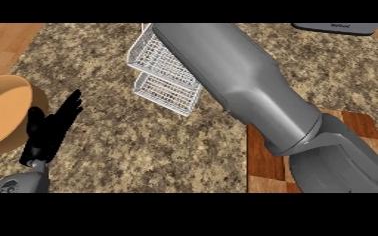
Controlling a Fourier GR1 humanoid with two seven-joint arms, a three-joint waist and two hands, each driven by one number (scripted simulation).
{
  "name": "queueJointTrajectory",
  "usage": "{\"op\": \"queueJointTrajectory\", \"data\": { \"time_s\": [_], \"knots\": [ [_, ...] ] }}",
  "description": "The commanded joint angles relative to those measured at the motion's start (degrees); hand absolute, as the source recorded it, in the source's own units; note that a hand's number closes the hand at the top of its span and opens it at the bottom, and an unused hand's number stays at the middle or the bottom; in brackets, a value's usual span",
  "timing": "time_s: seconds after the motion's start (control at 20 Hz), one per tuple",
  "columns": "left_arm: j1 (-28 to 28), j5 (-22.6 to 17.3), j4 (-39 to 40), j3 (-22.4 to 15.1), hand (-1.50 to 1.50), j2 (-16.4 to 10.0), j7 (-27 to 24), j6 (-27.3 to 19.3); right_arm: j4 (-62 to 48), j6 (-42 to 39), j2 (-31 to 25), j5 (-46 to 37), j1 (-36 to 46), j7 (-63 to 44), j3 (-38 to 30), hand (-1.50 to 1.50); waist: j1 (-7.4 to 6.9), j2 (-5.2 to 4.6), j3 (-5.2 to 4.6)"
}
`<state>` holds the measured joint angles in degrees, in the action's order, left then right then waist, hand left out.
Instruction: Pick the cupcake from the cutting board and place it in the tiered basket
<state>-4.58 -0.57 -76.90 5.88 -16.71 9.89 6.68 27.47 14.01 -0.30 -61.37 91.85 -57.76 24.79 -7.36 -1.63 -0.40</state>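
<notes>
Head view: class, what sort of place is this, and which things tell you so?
Probably a kitchen worktop: a speckled brown stone countertop, a white wire tiered basket standing on it, and a reddish wooden cutting board at the right.

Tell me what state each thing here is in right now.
left hand: open, fingers up, resting at lower left.
right forearm: stretched up across the view; its hand out of view.
tiered basket: standing on the counter, partly hidden by the forearm.
cutting board: lying flat, partly hidden.
</notes>
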Motion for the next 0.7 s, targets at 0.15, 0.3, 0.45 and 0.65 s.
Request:
{"op": "queueJointTrajectory", "data": {
  "time_s": [0.15,0.3,0.45,0.65],
  "knots": [
    [-1.0,-0.2,1.7,1.3,0.00,-0.6,-0.6,-0.2,-9.8,-8.4,0.3,1.0,8.0,5.0,0.5,1.50,0.99,-0.32,0.04],
    [0.0,-0.4,0.6,1.4,0.00,-0.8,-0.5,0.2,-12.7,-9.6,0.3,1.4,10.4,8.0,-0.3,1.50,1.07,-0.21,0.11],
    [-0.5,0.7,0.6,0.1,0.00,1.2,0.0,-1.5,-13.5,-12.6,0.3,2.4,9.7,9.3,0.9,1.50,1.09,-0.14,0.08],
    [2.5,1.0,2.4,0.8,0.00,0.3,-4.6,-0.2,-17.2,-13.4,0.3,3.0,10.0,12.1,-0.9,1.50,1.46,-0.34,0.06]
  ]
}}
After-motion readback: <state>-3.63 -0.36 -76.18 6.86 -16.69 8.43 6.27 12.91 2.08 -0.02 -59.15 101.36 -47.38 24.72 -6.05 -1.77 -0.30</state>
